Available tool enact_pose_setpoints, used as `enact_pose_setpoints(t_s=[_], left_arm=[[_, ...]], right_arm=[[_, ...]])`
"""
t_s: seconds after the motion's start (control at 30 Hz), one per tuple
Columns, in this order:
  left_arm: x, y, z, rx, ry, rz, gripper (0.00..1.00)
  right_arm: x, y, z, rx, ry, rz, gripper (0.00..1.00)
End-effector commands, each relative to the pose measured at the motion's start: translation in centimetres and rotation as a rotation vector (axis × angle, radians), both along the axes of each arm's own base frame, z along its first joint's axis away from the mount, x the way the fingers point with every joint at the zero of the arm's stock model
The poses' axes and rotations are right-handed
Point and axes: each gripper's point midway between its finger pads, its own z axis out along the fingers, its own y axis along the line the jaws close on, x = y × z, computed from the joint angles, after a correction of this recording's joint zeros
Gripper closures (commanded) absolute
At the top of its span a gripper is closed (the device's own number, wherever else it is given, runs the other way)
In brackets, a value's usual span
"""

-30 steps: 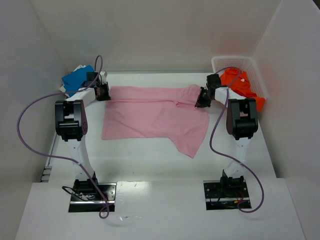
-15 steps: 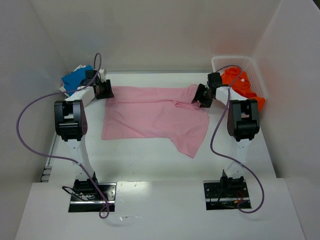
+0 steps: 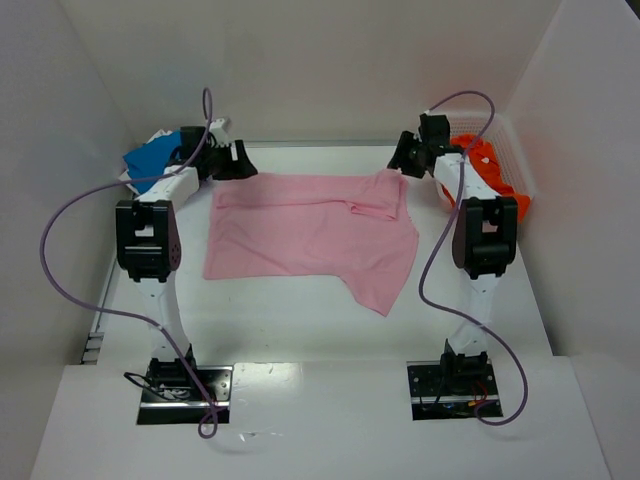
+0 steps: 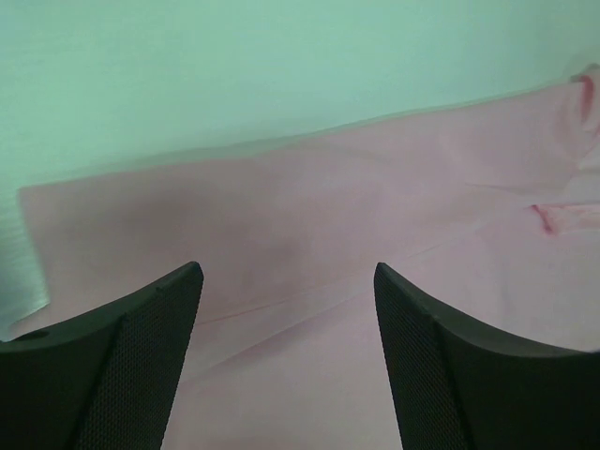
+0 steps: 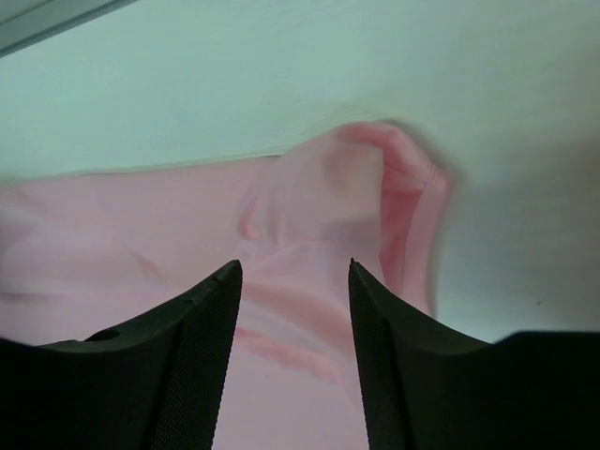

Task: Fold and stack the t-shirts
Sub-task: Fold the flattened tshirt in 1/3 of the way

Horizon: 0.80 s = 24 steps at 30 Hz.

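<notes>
The pink t-shirt [image 3: 310,230] lies flat in the middle of the white tabletop [image 3: 300,320]. It is partly folded, and one corner points toward the near right. At its far right corner a sleeve is doubled back onto the body. By the shirt's far left corner the left fingers [image 4: 122,366] are spread wide with nothing between them, and pink cloth fills the view beneath. At the far right corner the right fingers [image 5: 187,356] stand parted by a narrower gap. They also grip nothing, and the rumpled sleeve lies just past their tips. Farther back, a blue garment [image 3: 150,158] sits in the far left corner. At the far right an orange garment [image 3: 478,165] lies in a white basket [image 3: 500,125].
</notes>
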Motion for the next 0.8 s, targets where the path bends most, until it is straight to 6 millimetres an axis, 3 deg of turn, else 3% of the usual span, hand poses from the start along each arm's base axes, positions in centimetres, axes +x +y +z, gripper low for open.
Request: enact_pose_setpoints(t_s=[0.0, 0.1, 0.3, 0.37, 0.4, 0.63, 0.77], left_arm=[[1.4, -3.6, 1.2, -0.074, -0.076, -0.077, 0.18], [1.6, -3.9, 0.4, -0.067, -0.071, -0.063, 0.17], [1.5, -4.4, -1.5, -0.077, -0.032, -0.052, 0.17], [1.5, -4.3, -2.1, -0.079, -0.019, -0.039, 0.17], [1.4, -4.3, -2.2, -0.079, -0.009, -0.039, 0.17], [1.5, -4.0, -3.9, -0.074, 0.046, -0.017, 0.17], [1.5, -3.9, -4.4, -0.068, 0.055, -0.009, 0.17]], right_arm=[[1.6, -0.6, -2.8, -0.049, 0.018, -0.012, 0.46], [1.6, -1.0, -4.1, -0.079, 0.049, -0.014, 0.46], [1.6, -1.6, -4.8, -0.113, 0.056, -0.019, 0.41], [1.9, -1.5, -4.9, -0.113, 0.055, -0.019, 0.48], [1.9, -1.5, -5.2, -0.113, 0.064, -0.018, 0.58], [1.2, -1.0, -5.6, -0.086, 0.083, -0.002, 0.93], [0.2, -1.0, -5.9, -0.067, 0.113, -0.023, 0.98]])
